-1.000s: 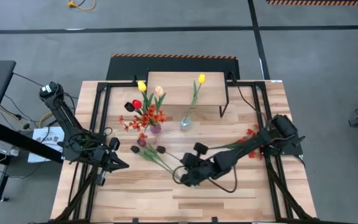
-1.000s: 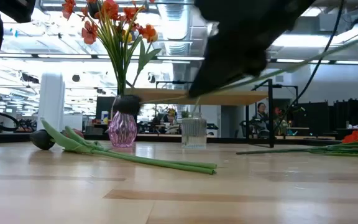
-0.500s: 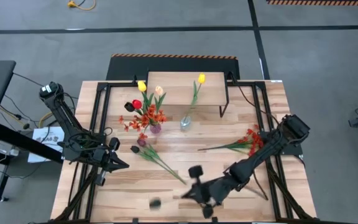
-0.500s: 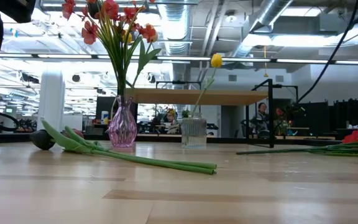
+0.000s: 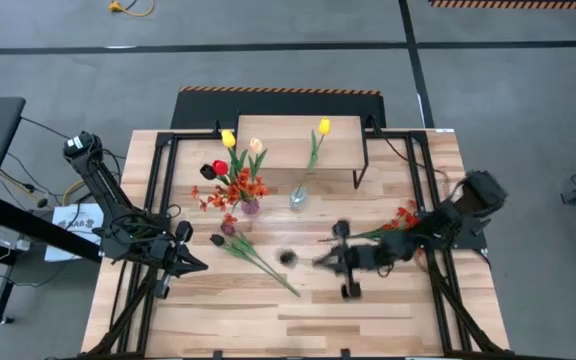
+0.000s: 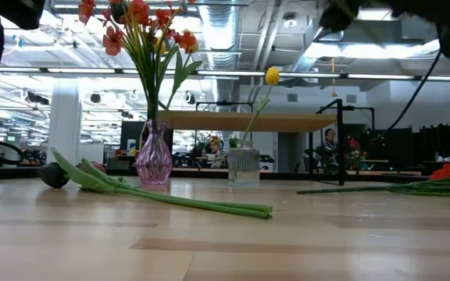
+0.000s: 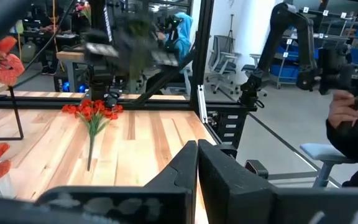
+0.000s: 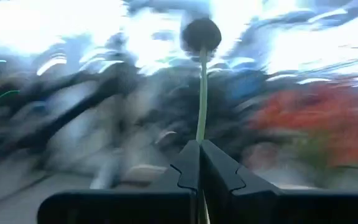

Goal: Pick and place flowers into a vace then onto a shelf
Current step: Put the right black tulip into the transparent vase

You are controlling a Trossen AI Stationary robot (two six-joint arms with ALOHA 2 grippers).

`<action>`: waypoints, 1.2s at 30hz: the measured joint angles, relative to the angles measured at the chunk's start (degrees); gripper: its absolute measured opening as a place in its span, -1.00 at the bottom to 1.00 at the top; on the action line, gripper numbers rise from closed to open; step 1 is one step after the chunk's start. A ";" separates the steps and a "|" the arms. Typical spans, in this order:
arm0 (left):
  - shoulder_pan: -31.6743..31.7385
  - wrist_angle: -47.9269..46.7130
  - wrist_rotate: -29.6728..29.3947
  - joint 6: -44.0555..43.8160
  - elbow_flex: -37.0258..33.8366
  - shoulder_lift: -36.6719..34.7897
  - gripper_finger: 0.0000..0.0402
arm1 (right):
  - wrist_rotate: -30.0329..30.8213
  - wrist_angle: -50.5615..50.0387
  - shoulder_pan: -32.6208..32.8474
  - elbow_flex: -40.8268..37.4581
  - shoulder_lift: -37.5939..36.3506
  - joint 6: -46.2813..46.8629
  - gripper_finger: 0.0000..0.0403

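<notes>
The left gripper is held well up over the left part of the table, with its two fingers pressed together and nothing between them. In its own wrist view the fingers meet in one closed wedge.

To the right of this gripper and a little farther toward the back stands a pink vase with a bunch of flowers in it: yellow, red, cream and dark tulip heads above orange-red sprays. Just in front of this vase, between the two grippers, loose tulips lie flat on the wood, with their dark heads toward the left gripper.

Farther right, a clear glass vase holds a single yellow tulip. Behind it is the shelf, with a light wood top on thin black legs.

The right gripper is above the middle of the table, blurred by motion. Its fingers are closed on the green stem of a dark maroon tulip, and the head stands out ahead of the fingertips. In the high view this head shows just to the left of the gripper.

Behind the right gripper, beside its arm, a spray of orange-red flowers lies on the table near the right edge.
</notes>
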 joint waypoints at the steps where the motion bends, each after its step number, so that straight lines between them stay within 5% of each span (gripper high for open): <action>1: -0.02 0.00 0.04 -0.01 0.00 -0.02 -1.00 | 2.16 3.12 -0.51 0.54 -0.45 0.31 -1.00; 11: 0.00 -0.26 -0.26 -0.10 0.00 -0.26 -1.00 | 1.59 3.87 -7.29 8.15 4.80 1.72 -1.00; 25: 0.00 0.88 0.54 2.54 0.00 -0.22 -1.00 | -11.22 3.62 -7.93 22.14 18.73 11.03 -1.00; 36: 0.42 18.10 8.58 9.83 0.00 8.44 -1.00 | -14.25 -5.17 -6.88 39.03 29.87 12.32 -1.00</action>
